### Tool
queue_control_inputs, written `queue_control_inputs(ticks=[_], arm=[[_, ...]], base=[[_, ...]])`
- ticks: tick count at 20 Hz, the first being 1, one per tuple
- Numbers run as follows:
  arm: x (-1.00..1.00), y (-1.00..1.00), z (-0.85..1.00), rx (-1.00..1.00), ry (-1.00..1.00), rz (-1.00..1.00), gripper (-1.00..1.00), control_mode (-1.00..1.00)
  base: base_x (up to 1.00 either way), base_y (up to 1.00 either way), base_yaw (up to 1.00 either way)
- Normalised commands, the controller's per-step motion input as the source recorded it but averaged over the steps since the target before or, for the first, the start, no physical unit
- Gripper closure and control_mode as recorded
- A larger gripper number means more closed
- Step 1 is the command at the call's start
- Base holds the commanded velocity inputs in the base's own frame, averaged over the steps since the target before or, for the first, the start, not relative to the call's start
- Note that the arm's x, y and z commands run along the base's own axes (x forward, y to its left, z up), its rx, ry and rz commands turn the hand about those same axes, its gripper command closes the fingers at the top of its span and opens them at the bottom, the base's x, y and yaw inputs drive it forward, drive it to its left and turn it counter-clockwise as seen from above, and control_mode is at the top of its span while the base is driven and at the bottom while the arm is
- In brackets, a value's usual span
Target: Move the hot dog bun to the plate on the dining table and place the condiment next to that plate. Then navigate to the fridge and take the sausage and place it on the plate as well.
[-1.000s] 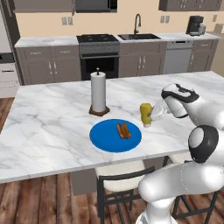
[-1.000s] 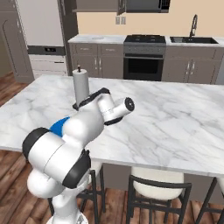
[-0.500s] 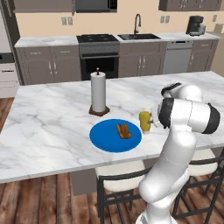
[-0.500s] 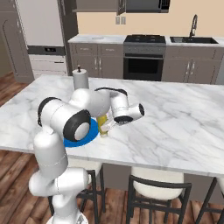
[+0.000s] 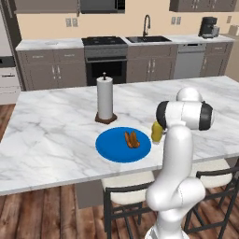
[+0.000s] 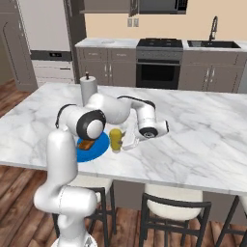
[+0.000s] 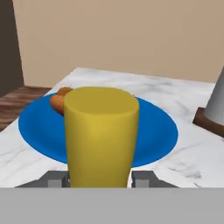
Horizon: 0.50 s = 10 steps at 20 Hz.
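The yellow condiment bottle (image 7: 101,135) stands between my gripper's (image 7: 99,179) two fingers (image 7: 143,179), which press on its sides low down. It sits on the marble dining table (image 5: 56,135) by the right edge of the blue plate (image 5: 112,148). In the right base view the condiment (image 6: 116,140) stands just right of the plate (image 6: 100,144), with my hand against it. The hot dog bun (image 5: 131,139) lies on the plate, seen past the bottle in the hand view as the bun (image 7: 58,100). The sausage is on the plate with the bun.
A paper towel roll (image 5: 104,98) on a dark base stands just behind the plate. Stools (image 6: 176,207) line the table's near edge. Counters, an oven (image 5: 105,65) and a sink run along the far wall, with the white fridge (image 6: 46,34) at the far left.
The arm has swung upright and carried the condiment down a little, close to the plate's right edge. The plate, bun and paper towel roll have stayed put.
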Motion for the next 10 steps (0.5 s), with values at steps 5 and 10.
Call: queue_control_inputs(ticks=[5, 10], arm=[[0.00, 0.00, -0.12, 0.07, -0.24, 0.09, 1.00, -1.00], [0.05, 0.00, -0.25, 0.01, -0.10, 0.01, 1.00, -1.00]], base=[[0.00, 0.00, 0.00], [0.00, 0.00, 0.00]])
